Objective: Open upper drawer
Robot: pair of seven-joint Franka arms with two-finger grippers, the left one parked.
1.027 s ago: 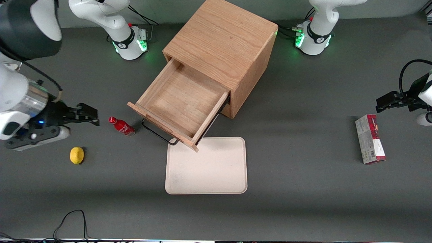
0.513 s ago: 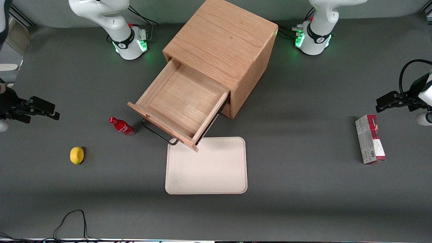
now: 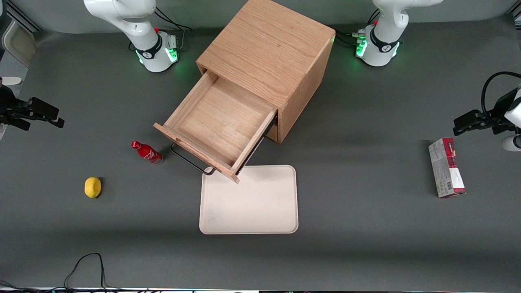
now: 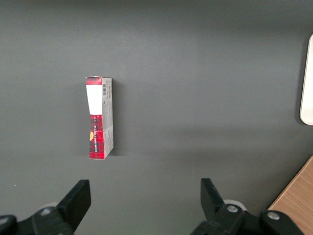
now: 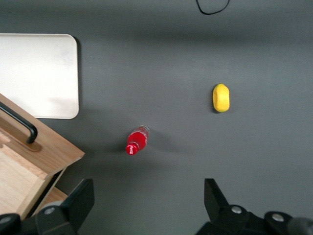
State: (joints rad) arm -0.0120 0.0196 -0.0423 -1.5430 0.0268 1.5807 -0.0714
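Grey table (image 3: 366, 244); gripper (image 5: 146, 205) spread wide, empty, above it.

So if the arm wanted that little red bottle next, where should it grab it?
Probably around the body, coming straight down. The bottle lies on its side on the table, close to the open upper drawer and its handle, so a sideways approach from there looks cramped. The cap end is narrow and easier to slip off. The gripper is open and empty, off toward the working arm's end of the table.
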